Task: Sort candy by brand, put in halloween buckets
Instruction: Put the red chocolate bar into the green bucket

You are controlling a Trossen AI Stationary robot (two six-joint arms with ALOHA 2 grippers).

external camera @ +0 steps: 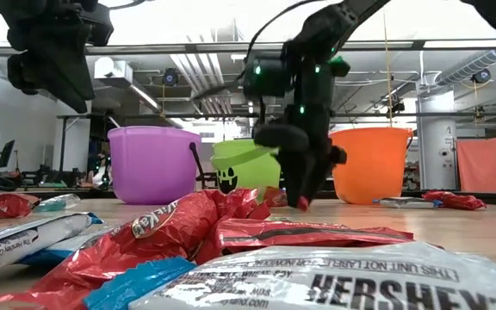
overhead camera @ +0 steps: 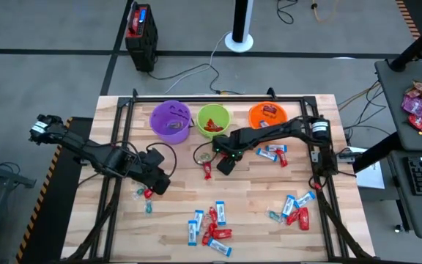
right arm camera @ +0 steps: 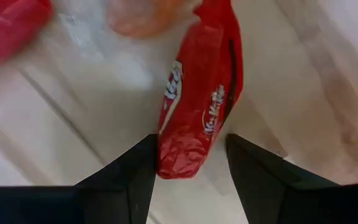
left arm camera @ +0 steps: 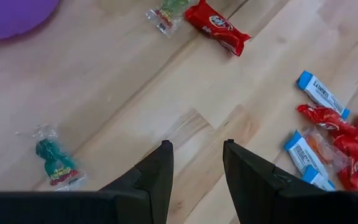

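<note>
Three buckets stand along the table's far side: purple [overhead camera: 171, 121], lime green [overhead camera: 213, 119] and orange [overhead camera: 267, 115]. My right gripper [overhead camera: 222, 164] [right arm camera: 191, 158] is down at the tabletop in front of the green bucket. It is open, with one finger on each side of the end of a red-wrapped candy [right arm camera: 201, 106] [overhead camera: 208, 170] lying on the wood. My left gripper [overhead camera: 161, 182] [left arm camera: 197, 165] is open over bare wood left of centre. A teal twisted candy [left arm camera: 55, 163] and another red candy [left arm camera: 219, 25] lie near it. My right gripper comes down from above, its fingers [right arm camera: 143, 171] along the two sides of the red wrapper's end [right arm camera: 179, 163]. The wrapper lies flat on the table. Whether the fingers touch it, I cannot tell.
Loose red and blue-and-white candies lie in clusters at the near middle [overhead camera: 211, 224], the near right [overhead camera: 293, 209] and by the orange bucket [overhead camera: 273, 152]. A teal and a red piece [overhead camera: 147, 198] sit near my left gripper. The green bucket holds red pieces.
</note>
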